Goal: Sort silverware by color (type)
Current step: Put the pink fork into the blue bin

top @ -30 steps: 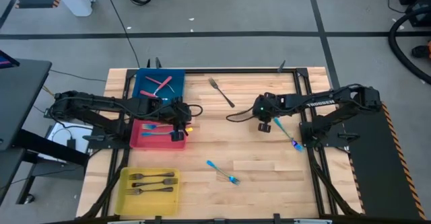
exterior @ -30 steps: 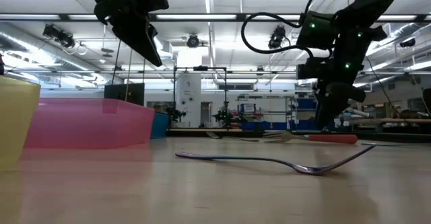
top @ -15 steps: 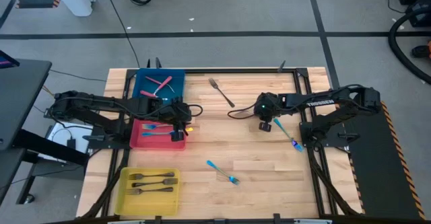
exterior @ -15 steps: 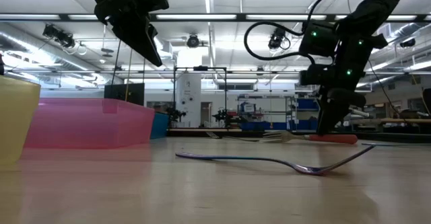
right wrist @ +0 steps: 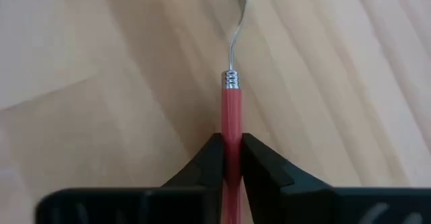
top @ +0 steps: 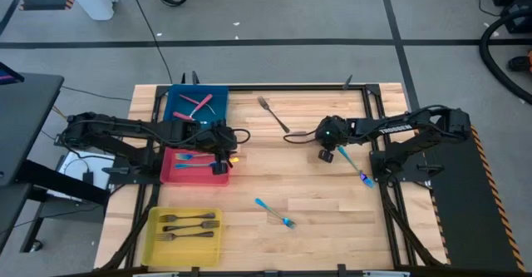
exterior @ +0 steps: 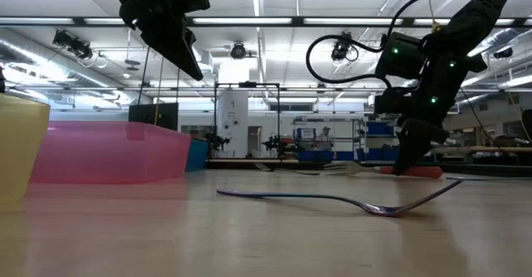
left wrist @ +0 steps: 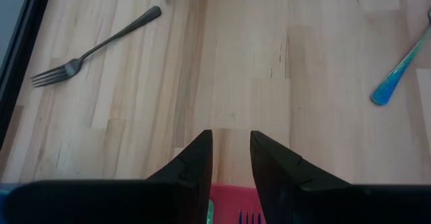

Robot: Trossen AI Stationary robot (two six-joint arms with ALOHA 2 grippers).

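Note:
A red-handled fork (right wrist: 232,109) lies on the table right of centre, and my right gripper (right wrist: 232,150) is down at it, shut on its handle (exterior: 413,171). Over the pink bin (top: 169,170), which holds blue forks, my left gripper (left wrist: 230,158) hangs open with nothing between its fingers. One blue fork (top: 274,213) lies flat near the table's middle front, and another (top: 355,167) lies beside the right arm. A dark metal fork (top: 273,113) rests flat toward the far edge. My right gripper pinches the red handle (right wrist: 232,126) between its two fingers, a little behind the metal collar. The fingers slant down from above and close on the handle's two long sides. The fork still lies on the table, its metal neck (right wrist: 237,35) running on ahead of the fingers.
A blue bin (top: 218,104) with red forks stands at the far left. A yellow bin (top: 153,237) with dark forks stands at the near left. Black frame rails run along the table's far and right sides. Bare wood lies between the two arms.
My right gripper has sunk toward the table and shifted a little toward the table's right edge, coming down at the red handle. The forks on the table have stayed where they were.

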